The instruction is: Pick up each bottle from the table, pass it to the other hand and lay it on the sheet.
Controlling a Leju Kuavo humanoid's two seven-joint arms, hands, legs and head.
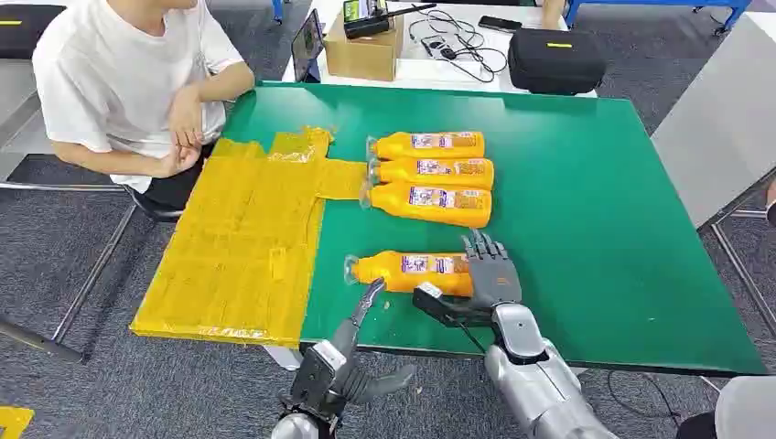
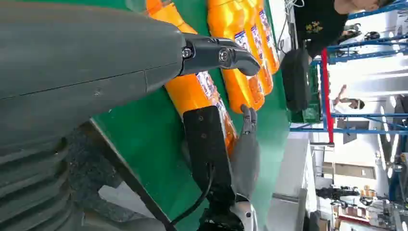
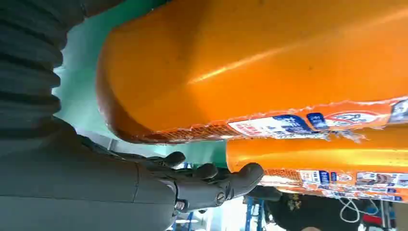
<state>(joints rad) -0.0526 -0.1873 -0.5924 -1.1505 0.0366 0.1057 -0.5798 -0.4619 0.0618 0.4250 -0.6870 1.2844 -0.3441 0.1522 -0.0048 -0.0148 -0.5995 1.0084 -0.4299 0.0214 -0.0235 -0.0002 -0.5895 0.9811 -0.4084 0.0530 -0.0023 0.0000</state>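
Head view: item record, from the bottle in hand outward.
Near bottle [image 1: 412, 272]: orange, lying on its side on the green table [image 1: 586, 210], cap end toward the yellow sheet [image 1: 233, 242] but short of it; apart from the other three.
Right hand [image 1: 490, 274]: at the bottle's base end, fingers spread and reaching over the far side, thumb on the near side. The right wrist view shows the fingers [image 3: 211, 180] extended beside the bottle's base, not wrapped around it; I judge the hold not yet made, though actual contact cannot be told.
Left hand [image 1: 352, 352]: at the table's near edge, holding nothing, fingers apart, one long finger stretched up toward the cap end without plainly touching it.
Three bottles [image 1: 430, 178]: side by side in a row farther back, caps at the sheet's edge, touching one another.
Person [image 1: 128, 73]: seated beside the sheet, forearms close to its far corner.
Risk, slip: a hold taken so near the base may let the cap end droop or the smooth body roll out.
Risk, push: closing fingers could shove the bottle toward the row.
Risk, handover: the left hand is raised at the edge; a poor meeting could drop the bottle off the table.
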